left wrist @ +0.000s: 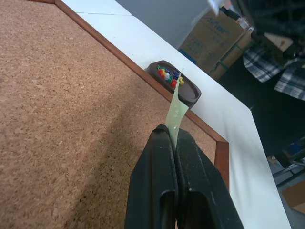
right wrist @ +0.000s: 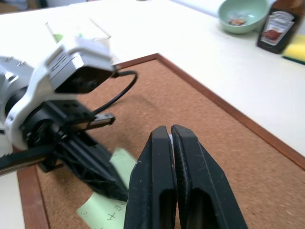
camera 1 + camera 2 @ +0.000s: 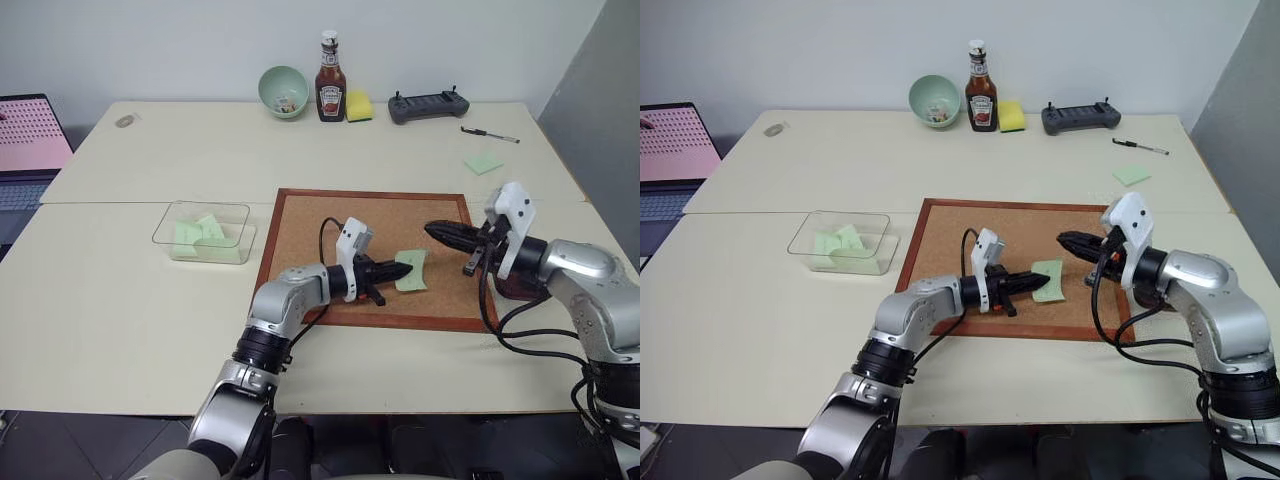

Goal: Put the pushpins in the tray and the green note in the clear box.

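Two black tools: left tool (image 3: 404, 268) pinches thin green note (image 3: 412, 271); right tool (image 3: 432, 230) pressed together.

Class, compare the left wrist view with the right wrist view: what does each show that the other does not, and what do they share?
Left wrist view alone: the tray holding pushpins, beside the corkboard's frame, and cardboard boxes beyond the table.
Right wrist view alone: the green bowl, the ketchup bottle and the clear box.
Both: the corkboard and the green note, pinched in the shut left pincer. The right pincer is shut too.
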`<action>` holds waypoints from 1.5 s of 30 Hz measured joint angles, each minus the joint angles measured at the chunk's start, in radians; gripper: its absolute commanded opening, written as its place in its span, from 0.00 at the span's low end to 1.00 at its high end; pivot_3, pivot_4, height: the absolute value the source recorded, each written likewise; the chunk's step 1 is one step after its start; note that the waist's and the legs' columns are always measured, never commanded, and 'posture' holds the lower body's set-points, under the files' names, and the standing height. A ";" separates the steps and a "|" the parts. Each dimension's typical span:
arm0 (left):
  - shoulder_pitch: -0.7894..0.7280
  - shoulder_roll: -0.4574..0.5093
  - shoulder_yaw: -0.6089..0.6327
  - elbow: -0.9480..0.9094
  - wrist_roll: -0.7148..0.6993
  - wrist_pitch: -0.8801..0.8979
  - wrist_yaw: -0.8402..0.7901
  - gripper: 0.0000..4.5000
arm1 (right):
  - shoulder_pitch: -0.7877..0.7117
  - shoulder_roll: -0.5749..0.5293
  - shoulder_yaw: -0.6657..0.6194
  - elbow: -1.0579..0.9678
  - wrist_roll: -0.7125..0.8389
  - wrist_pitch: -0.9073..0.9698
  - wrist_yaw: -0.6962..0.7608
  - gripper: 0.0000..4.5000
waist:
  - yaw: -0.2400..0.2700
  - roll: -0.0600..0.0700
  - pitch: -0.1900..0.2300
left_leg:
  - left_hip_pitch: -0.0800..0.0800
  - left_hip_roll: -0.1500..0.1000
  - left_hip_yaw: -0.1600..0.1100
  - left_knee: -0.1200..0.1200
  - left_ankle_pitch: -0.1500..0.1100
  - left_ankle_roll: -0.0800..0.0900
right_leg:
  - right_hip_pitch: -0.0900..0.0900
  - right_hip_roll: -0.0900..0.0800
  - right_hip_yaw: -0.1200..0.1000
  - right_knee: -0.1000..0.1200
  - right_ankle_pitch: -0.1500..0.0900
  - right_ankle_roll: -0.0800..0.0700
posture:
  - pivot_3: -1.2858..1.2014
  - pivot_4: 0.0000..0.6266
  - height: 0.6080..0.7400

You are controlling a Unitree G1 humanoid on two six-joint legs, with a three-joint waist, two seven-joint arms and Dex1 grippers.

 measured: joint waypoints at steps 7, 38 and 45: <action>0.035 0.022 0.005 -0.063 0.000 0.001 0.022 0.00 | 0.179 -0.185 -0.103 0.053 -0.089 -0.059 0.007 0.00 | 0.002 0.000 0.000 | 0.000 0.000 0.000 0.000 0.000 0.000 | 0.000 0.000 0.000 0.000 0.000 0.000 | 0.52 0.24 1.00; 0.041 0.031 0.005 -0.073 0.000 -0.014 0.036 0.00 | 0.287 -0.306 -0.081 0.261 -0.245 -0.250 0.098 0.58 | -0.001 0.000 0.000 | 0.002 0.000 0.002 0.001 0.000 0.000 | 0.002 0.000 0.001 0.001 0.000 0.000 | 0.52 0.24 1.00; 0.051 0.094 0.059 -0.282 0.008 -0.023 0.158 0.00 | 0.177 -0.234 -0.082 0.089 -0.118 -0.240 0.142 0.58 | -0.008 -0.001 0.001 | 0.003 0.001 0.001 0.000 0.000 0.000 | 0.002 0.001 0.001 0.001 0.000 0.000 | 0.52 0.24 1.00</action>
